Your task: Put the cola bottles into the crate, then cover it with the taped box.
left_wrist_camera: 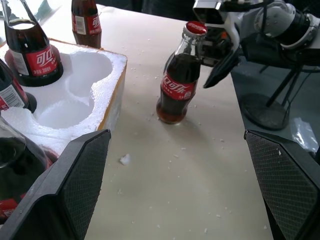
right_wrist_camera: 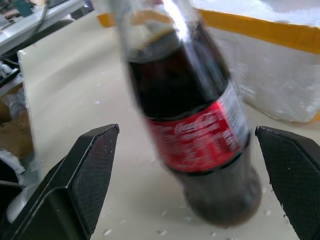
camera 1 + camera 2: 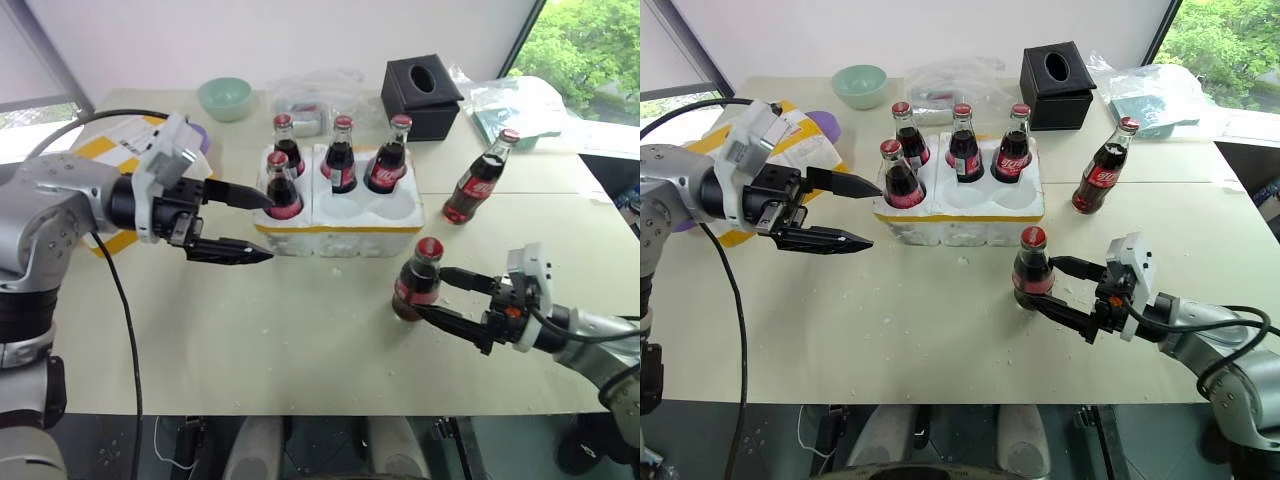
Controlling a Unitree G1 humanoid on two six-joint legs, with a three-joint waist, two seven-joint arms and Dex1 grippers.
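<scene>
Four cola bottles stand upright in the white foam crate point(image 3: 340, 205) in the middle of the desk point(image 3: 250, 330): three along its far row point(image 3: 341, 152) and one in the near well at the robot's left end point(image 3: 282, 187). The two other near wells point(image 1: 75, 92) are bare. A yellow tape strip runs along the crate's upper rim.

A fifth bottle point(image 3: 417, 279) stands upright on the desk just in front of the crate's right end, apart from it. The right pincer point(image 3: 455, 297) is spread wide around this bottle, one finger point(image 2: 82, 170) on each side, with a gap between each finger and the glass in the right wrist view, so it grips nothing. A sixth bottle point(image 3: 480, 178) stands on the desk to the right of the crate, near its far corner.

The left pincer point(image 3: 255, 226) hangs over the desk at the crate's left end, fingers wide apart and empty. Its upper finger point(image 3: 240, 195) points at the near-left bottle; whether it touches cannot be told.

The taped box point(image 3: 120, 150), white with yellow bands, lies at the desk's left edge, largely hidden behind the left arm. Along the far side sit a pale green bowl point(image 3: 224, 98), a clear plastic bag point(image 3: 310, 100) and a black tissue box point(image 3: 421, 96). Small white foam crumbs point(image 1: 125, 159) dot the desk near the crate.
</scene>
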